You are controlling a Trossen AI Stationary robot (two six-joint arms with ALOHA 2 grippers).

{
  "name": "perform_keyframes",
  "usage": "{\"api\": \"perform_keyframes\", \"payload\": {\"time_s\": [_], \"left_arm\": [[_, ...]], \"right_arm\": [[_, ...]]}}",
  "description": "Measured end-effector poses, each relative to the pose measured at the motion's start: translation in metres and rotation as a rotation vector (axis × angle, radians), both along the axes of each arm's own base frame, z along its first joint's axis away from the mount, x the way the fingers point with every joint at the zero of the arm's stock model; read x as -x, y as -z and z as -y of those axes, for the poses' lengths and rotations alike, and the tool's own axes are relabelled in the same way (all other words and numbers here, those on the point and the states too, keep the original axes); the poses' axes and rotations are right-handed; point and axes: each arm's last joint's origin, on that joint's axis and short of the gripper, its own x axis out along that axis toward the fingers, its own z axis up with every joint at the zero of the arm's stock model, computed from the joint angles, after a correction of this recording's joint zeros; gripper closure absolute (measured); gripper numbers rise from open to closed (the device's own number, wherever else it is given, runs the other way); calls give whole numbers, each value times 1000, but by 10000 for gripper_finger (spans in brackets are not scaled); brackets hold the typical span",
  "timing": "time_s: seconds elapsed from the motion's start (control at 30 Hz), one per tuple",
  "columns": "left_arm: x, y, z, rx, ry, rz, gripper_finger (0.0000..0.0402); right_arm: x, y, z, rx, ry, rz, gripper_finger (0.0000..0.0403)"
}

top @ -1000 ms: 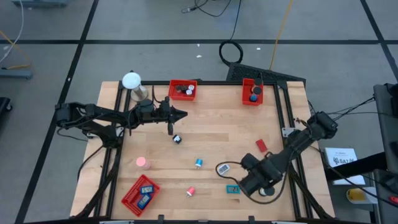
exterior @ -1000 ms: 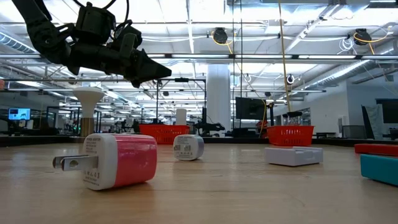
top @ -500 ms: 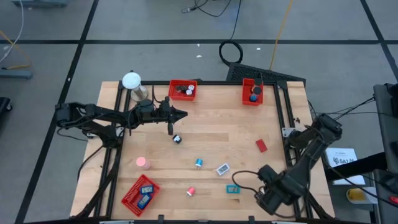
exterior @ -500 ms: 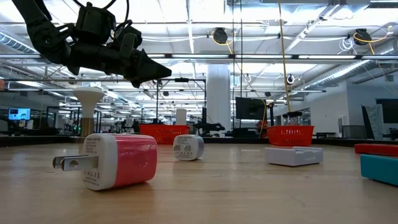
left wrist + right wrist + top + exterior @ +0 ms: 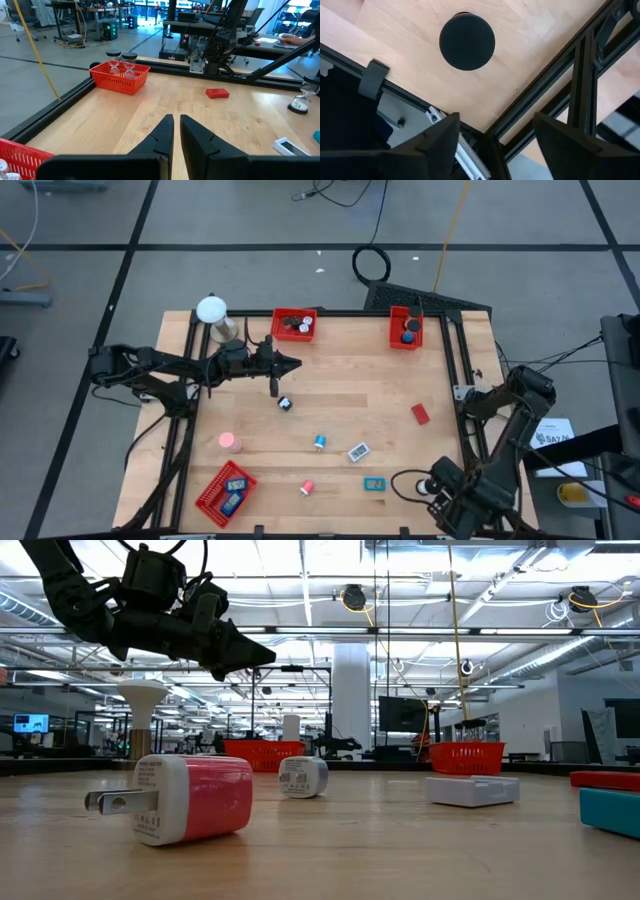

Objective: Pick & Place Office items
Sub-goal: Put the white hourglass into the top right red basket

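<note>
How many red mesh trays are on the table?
3: one red tray at the far edge left of centre, one at the far edge toward the right, one at the near left corner.

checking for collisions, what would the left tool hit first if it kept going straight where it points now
Probably nothing soon: the left tool points across bare wooden table; the flat red rectangular piece lies slightly off-line, though depth is unclear.

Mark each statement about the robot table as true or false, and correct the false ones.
1. The left gripper has its jaws shut. True.
2. The right gripper holds a red block. False: its jaws are open and empty, above a black disc.
3. Three red mesh trays sit on the table. True.
4. The white ball on a stand is at the table's right edge. False: it is at the far left corner.
</note>
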Motion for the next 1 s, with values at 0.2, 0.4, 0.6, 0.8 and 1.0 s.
{"api": "perform_keyframes", "payload": {"time_s": [0.2, 0.4, 0.6, 0.8, 1.0], "left_arm": [[0, 0, 0, 0, 0, 0, 371], [0, 0, 0, 0, 0, 0, 371], [0, 0, 0, 0, 0, 0, 371], [0, 0, 0, 0, 0, 0, 371], [0, 0, 0, 0, 0, -1, 371]], "right_arm": [[10, 0, -6, 38, -35, 57, 107], [21, 0, -11, 93, -66, 160, 97], [26, 11, -13, 112, -85, 155, 96], [30, 28, -11, 139, -131, 134, 94], [32, 33, -11, 145, -179, 132, 92]]}}
